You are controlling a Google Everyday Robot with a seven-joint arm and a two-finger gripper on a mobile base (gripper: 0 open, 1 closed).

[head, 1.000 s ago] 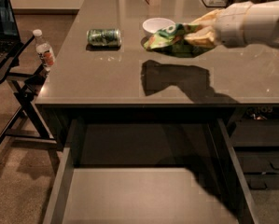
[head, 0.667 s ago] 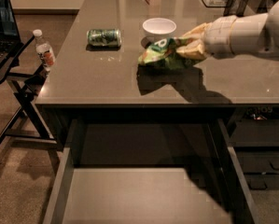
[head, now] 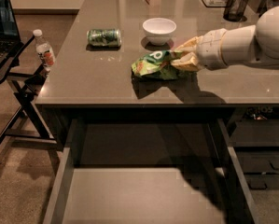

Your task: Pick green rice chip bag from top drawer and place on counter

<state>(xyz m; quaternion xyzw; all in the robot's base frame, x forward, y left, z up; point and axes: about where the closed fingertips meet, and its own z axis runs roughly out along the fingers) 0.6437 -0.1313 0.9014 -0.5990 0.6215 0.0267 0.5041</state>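
Nearest, the top drawer (head: 143,195) stands pulled out below the front edge of the bench (head: 83,85), its pale bottom bare; beyond that edge, about midway along it and a little to the right, the green rice chip bag (head: 153,65) lies low on the bench top, its shadow close under it; the end effector (head: 183,59) reaches in from the right edge and pinches the bag's right end; to finish well, I judge it should let the bag settle flat before parting, then lift straight up, staying away from the white bowl (head: 159,29) just behind; farther left lies a green can (head: 104,37) on its side; the bag shows part of a white letter, unreadable, and the can's label cannot be read.
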